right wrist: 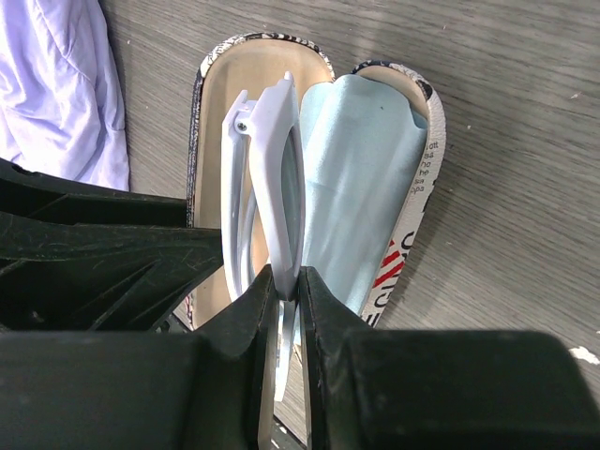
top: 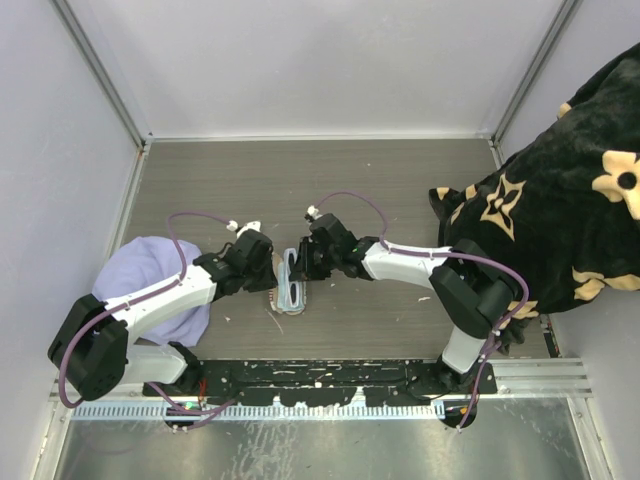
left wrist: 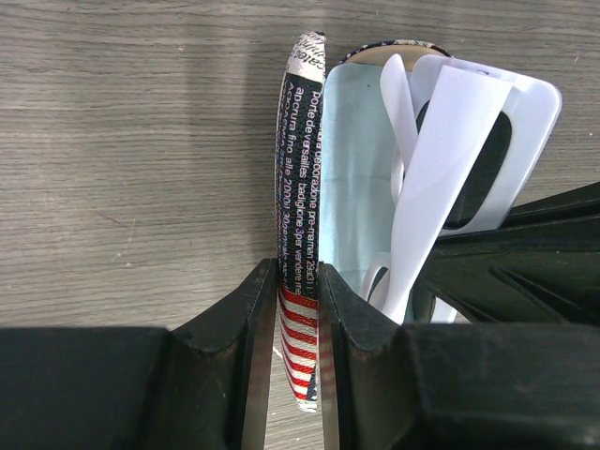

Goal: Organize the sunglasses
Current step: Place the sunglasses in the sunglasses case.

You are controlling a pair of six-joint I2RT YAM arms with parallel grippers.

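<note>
R gripper (right wrist: 286, 281): fingers (right wrist: 323, 314) pinched on the sunglasses (right wrist: 275, 159), which are folded and stand on edge ahead of the tips inside the open case (right wrist: 419, 216). Light blue cloth (right wrist: 361, 178) lies just beside the fingers in the case's other half.
L gripper (left wrist: 298, 281): fingers clamped on one case wall, flag-print side; sunglasses + cloth just past that wall.
Arms: both wrists low over the table (top: 400, 180), tips facing each other across the case. L forearm (top: 165, 295) and R forearm (top: 410, 262) each come in from an outboard elbow. Lavender fabric (top: 140, 265) sits under the L arm.
</note>
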